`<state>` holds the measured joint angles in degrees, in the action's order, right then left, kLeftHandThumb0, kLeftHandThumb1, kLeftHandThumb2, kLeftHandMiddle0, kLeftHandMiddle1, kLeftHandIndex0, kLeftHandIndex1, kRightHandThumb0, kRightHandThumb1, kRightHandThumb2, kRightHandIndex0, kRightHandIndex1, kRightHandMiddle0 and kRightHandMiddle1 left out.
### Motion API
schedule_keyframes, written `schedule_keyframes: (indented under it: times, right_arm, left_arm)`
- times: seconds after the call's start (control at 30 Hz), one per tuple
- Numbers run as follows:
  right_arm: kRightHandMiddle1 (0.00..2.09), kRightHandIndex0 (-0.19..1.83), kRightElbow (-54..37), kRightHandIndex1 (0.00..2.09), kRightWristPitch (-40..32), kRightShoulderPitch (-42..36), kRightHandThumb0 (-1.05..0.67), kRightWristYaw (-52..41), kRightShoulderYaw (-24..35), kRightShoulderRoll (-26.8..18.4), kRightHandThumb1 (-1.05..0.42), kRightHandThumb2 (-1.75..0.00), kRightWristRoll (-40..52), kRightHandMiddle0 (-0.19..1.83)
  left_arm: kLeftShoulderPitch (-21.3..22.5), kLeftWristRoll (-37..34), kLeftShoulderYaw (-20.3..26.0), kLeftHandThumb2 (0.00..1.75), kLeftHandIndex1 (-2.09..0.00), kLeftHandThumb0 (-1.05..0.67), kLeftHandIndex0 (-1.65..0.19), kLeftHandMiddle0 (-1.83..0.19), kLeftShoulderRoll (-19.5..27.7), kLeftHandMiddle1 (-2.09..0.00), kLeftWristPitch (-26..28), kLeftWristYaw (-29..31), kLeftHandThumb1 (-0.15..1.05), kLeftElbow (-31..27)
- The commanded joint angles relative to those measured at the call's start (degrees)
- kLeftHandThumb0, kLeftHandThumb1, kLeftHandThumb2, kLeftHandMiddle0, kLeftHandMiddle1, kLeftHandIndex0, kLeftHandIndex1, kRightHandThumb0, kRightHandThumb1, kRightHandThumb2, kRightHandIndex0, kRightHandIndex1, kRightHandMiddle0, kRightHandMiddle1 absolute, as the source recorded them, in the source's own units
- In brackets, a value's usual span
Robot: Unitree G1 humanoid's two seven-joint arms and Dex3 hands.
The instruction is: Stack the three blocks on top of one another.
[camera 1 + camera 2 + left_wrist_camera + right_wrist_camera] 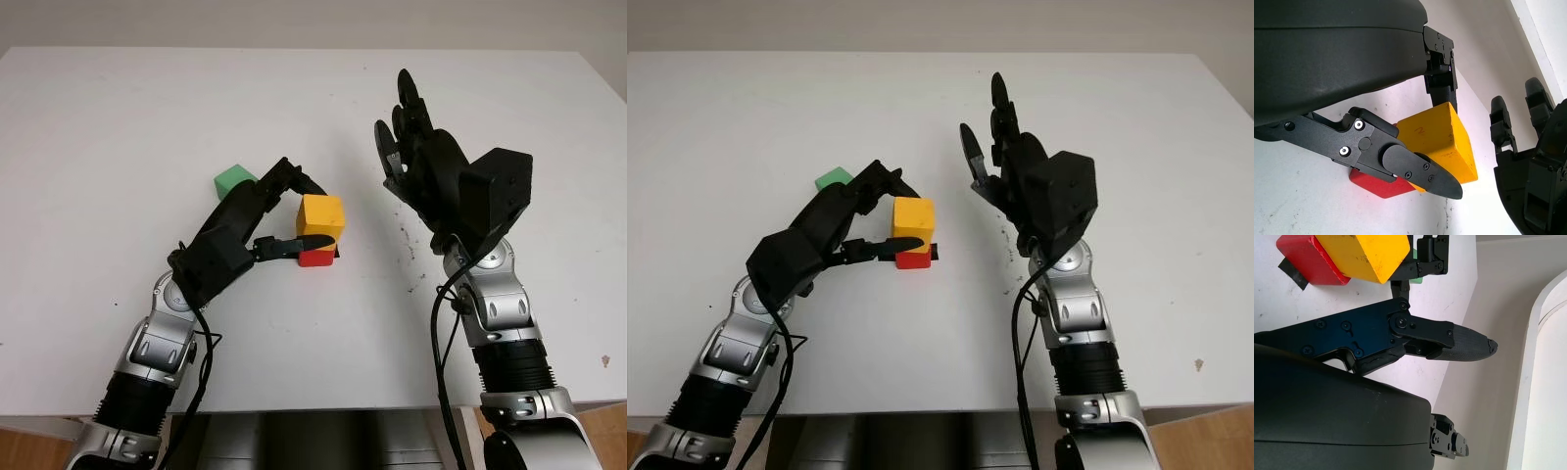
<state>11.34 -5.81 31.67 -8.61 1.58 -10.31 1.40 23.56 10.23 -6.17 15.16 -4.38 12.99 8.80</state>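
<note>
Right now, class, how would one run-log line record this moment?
left hand: shut on yellow block | yellow block: on red block | green block: apart, on table | right hand: open, raised beside the stack

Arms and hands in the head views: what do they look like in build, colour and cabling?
Both arms are silver-grey metal segments with black ribbed sections near the bottom edge. Loose black cables run along each forearm. The left hand and right hand are black, angular shells with jointed three-finger assemblies and visible screws. A boxy black housing sits at the right wrist. No markings are readable.
</note>
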Motion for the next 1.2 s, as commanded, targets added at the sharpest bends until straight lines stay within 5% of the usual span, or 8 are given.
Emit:
schedule_keyframes:
  times: [0.0, 0.8, 0.9, 1.03, 1.17]
  right_arm:
    - [0.05, -0.19, -1.23, 0.04, -0.39, -0.44, -0.68, -0.09, 0.2, 0.24, -1.05, -0.58, 0.33, -0.18]
    - [0.05, -0.19, -1.43, 0.04, -0.19, -0.85, -0.67, -0.53, 0.28, 0.12, -1.05, -0.58, 1.01, -0.19]
    - [0.05, -0.19, -1.47, 0.04, -0.41, -0.83, -0.67, -0.45, 0.26, 0.05, -1.05, -0.58, 0.9, -0.19]
    - [0.04, -0.19, -1.34, 0.03, -0.23, -0.77, -0.67, -0.8, 0.28, -0.01, -1.05, -0.59, 1.15, -0.19]
    - [0.05, -0.19, -1.36, 0.03, -0.34, -0.71, -0.66, -0.73, 0.26, -0.13, -1.05, -0.59, 0.99, -0.19]
  left_arm:
    - [-0.43, -0.08, -0.14, 0.05, -1.8, -0.54, -0.21, -0.14, -0.63, -0.06, -0.51, -0.5, 1.03, 0.17]
    - [-1.09, -0.71, 0.04, 0.05, -1.73, -0.56, -0.24, -0.12, -0.66, -0.05, 0.95, 0.01, 1.01, -0.79]
    - [-1.27, -0.86, 0.14, 0.05, -1.5, -0.57, -0.12, -0.08, -0.57, -0.04, 1.94, 0.21, 1.02, -1.52]
    - [-1.49, -0.49, 0.01, 0.05, -0.72, -0.6, -0.06, 0.02, -0.41, -0.05, 2.48, 0.03, 1.02, -2.21]
    - [-1.66, 0.11, -0.02, 0.05, -0.47, -0.6, -0.06, 0.05, -0.57, -0.05, 2.26, -0.71, 1.02, -2.28]
